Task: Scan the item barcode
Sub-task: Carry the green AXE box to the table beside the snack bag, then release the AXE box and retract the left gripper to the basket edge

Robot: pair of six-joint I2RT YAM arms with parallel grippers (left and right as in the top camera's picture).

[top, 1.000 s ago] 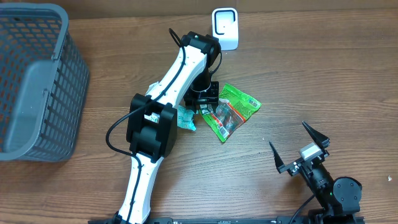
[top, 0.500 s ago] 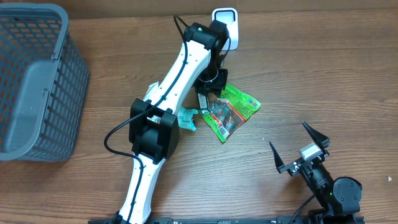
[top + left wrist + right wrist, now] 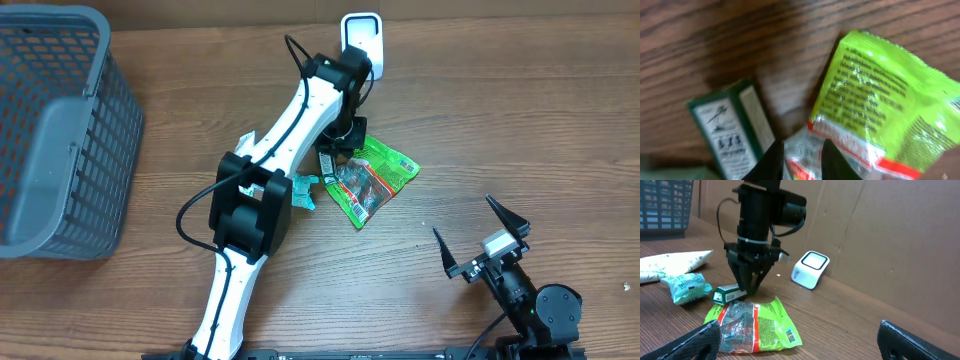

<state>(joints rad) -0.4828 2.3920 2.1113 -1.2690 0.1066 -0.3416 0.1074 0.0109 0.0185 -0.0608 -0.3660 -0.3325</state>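
The item is a green snack packet [image 3: 375,180] with a clear, red-edged window, lying flat mid-table. Its printed back shows on the right of the left wrist view [image 3: 875,95]. In the right wrist view the packet [image 3: 755,325] shows a small barcode [image 3: 791,336] at its near corner. My left gripper [image 3: 335,158] points straight down at the packet's left end. Its two black fingers [image 3: 772,161] stand close together with the packet's clear edge between them. The white scanner [image 3: 361,42] stands behind the left arm. My right gripper [image 3: 480,238] rests wide open at the front right, holding nothing.
A small green box [image 3: 732,130] lies right beside the left fingers. A teal pouch [image 3: 303,192] and a white pouch [image 3: 670,262] lie to its left. A grey mesh basket [image 3: 60,130] stands at the far left. A cardboard wall [image 3: 890,240] rises behind the scanner.
The left gripper has moved right from the small box onto the packet's edge and its fingers have closed in on it. The right arm has not moved.
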